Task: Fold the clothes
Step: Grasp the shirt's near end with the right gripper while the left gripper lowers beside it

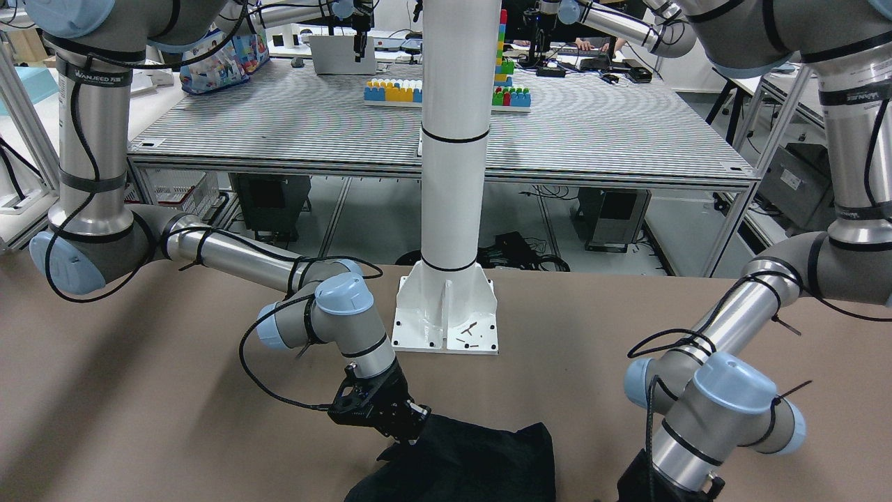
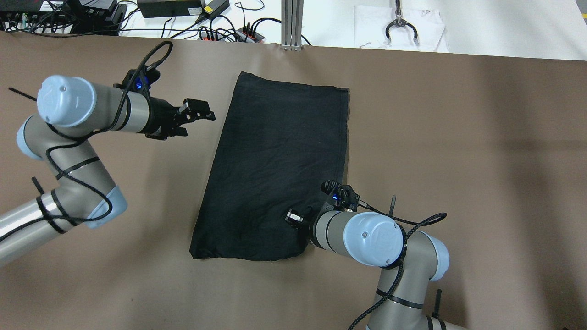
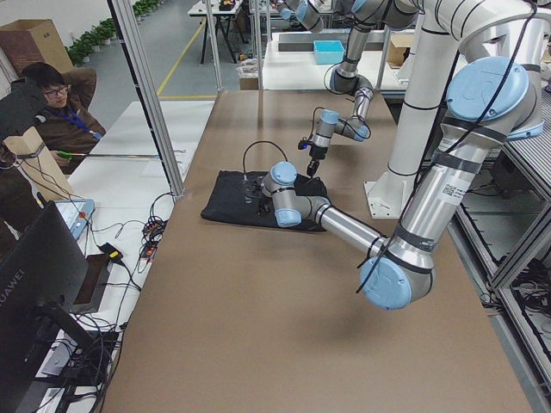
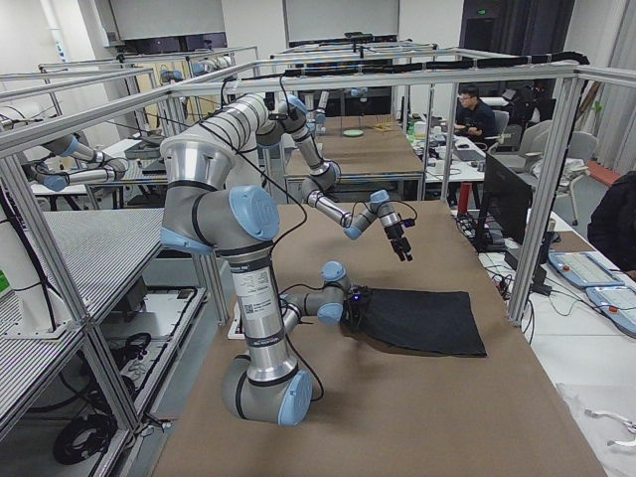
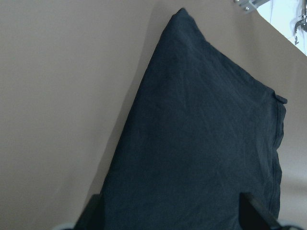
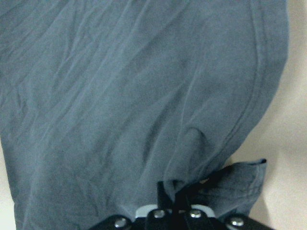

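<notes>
The black garment [image 2: 275, 160] lies folded in a long slanted rectangle on the brown table [image 2: 458, 137]. It also shows in the front-facing view [image 1: 474, 460]. My left gripper [image 2: 208, 112] is open and empty, just left of the garment's far left edge. In the left wrist view its fingertips [image 5: 93, 211] stand wide apart above the cloth [image 5: 201, 143]. My right gripper [image 2: 296, 217] sits at the garment's near right corner. In the right wrist view it [image 6: 175, 201] is shut on a pinched-up fold of the fabric [image 6: 120, 96]. No logo shows.
The white robot pedestal [image 1: 446, 314] stands at the table's robot side. Cables and power strips [image 2: 220, 32] lie beyond the far edge, with a white sheet and metal claw [image 2: 401, 27]. A seated person [image 3: 52, 103] is beside the table.
</notes>
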`<action>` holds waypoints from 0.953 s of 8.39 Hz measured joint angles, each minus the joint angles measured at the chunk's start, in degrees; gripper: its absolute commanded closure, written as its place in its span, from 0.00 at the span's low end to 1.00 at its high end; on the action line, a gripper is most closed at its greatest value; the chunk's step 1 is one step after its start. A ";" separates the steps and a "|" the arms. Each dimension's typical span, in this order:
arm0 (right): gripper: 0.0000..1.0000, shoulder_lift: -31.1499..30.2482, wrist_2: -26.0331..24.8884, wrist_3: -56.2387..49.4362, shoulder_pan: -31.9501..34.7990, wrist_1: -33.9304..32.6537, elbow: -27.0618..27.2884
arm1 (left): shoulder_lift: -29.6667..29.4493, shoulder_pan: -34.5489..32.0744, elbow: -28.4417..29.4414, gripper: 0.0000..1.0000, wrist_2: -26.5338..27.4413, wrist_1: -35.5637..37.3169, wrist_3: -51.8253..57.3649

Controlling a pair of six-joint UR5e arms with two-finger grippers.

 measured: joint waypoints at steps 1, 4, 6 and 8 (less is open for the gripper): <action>1.00 0.00 0.22 -0.15 -0.01 -0.01 0.49 | 3.26 2.16 -3.38 0.00 1.23 -0.14 -2.75; 1.00 -0.11 0.41 -0.50 -0.03 -0.01 0.81 | 12.25 9.80 -9.59 0.00 7.37 -3.96 -6.80; 1.00 -0.10 0.40 -0.54 -0.13 -0.01 0.89 | 19.96 13.41 -10.40 0.00 9.94 -12.45 -7.88; 1.00 -0.05 0.39 -0.59 -0.19 -0.01 0.90 | 23.15 19.21 -10.95 0.00 16.38 -14.88 -9.21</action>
